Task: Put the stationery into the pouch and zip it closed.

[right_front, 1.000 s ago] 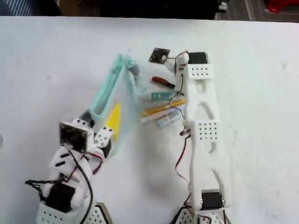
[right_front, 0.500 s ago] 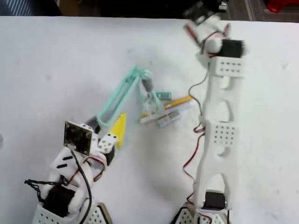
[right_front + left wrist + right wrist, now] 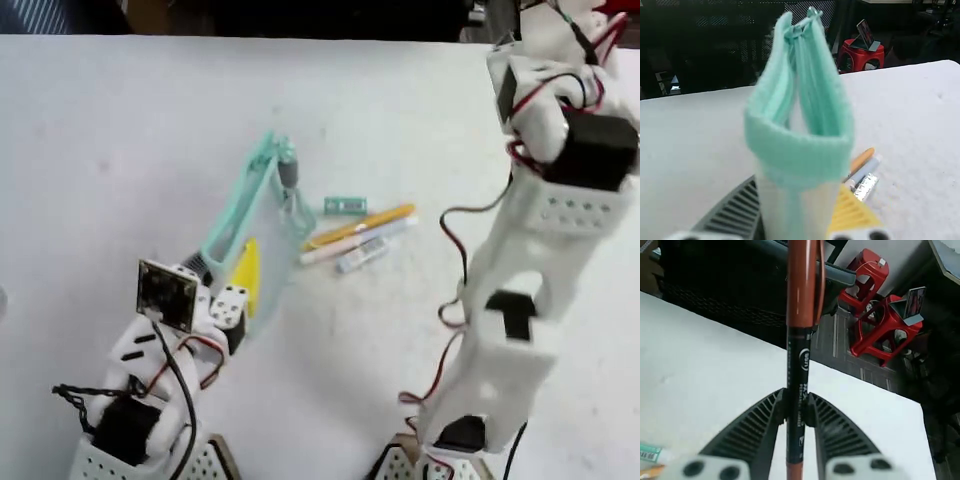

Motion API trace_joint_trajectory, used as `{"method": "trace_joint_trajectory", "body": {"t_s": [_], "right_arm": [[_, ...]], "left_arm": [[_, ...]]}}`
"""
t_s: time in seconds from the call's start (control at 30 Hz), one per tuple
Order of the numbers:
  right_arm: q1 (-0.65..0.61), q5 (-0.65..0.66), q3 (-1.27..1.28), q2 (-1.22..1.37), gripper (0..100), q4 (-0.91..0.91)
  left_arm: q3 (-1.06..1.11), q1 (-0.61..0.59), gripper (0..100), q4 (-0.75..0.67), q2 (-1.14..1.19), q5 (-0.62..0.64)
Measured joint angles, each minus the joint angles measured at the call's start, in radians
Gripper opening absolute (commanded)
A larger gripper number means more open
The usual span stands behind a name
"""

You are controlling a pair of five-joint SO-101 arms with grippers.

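A mint-green pouch (image 3: 248,205) stands on edge on the white table, mouth up, and my left gripper (image 3: 228,282) is shut on its near end. In the left wrist view the pouch (image 3: 800,125) rises between the grey and yellow fingers (image 3: 850,217) of my left gripper (image 3: 795,212). Just right of the pouch lie a yellow pen (image 3: 362,224), a pale pen (image 3: 350,243), a small silver marker (image 3: 360,256) and a green eraser (image 3: 344,205). My right arm (image 3: 545,200) is raised at the far right. My right gripper (image 3: 796,401) is shut on a red and black pen (image 3: 799,315), held high above the table.
Red stools (image 3: 875,325) stand on the floor past the table's far edge (image 3: 300,38). The raised right arm's red and black wires (image 3: 455,260) hang near the loose pens. White tabletop (image 3: 120,130) stretches to the left of the pouch.
My right arm has lifted the red and black pen off the pile and swung up toward the far right. The pouch's far end shifted as it went; my left gripper kept its hold.
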Motion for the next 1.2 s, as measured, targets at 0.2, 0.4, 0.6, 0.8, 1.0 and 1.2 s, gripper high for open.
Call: {"method": "trace_joint_trajectory", "body": {"t_s": [0.2, 0.4, 0.6, 0.8, 1.0, 1.2], "right_arm": [[-0.097, -0.091, 0.400, -0.345, 1.6, 0.000], [-0.333, -0.144, 0.609, -0.666, 1.7, -0.005], [-0.497, -0.146, 0.618, -0.901, 1.7, -0.103], [-0.600, -0.296, 0.646, -0.916, 1.7, -0.138], [-0.623, -0.376, 0.758, -0.918, 1.7, -0.196], [-0.629, -0.388, 0.815, -0.902, 1.7, -0.313]], "left_arm": [[-0.002, 0.000, 5, 0.014, -0.002, -0.008], [-0.003, 0.000, 5, 0.021, -0.003, -0.008], [-0.003, 0.000, 5, 0.021, -0.003, -0.008], [-0.003, 0.000, 5, 0.021, -0.003, -0.008], [-0.003, 0.000, 5, 0.021, -0.003, -0.008], [-0.003, 0.000, 5, 0.021, -0.003, -0.008]]}}
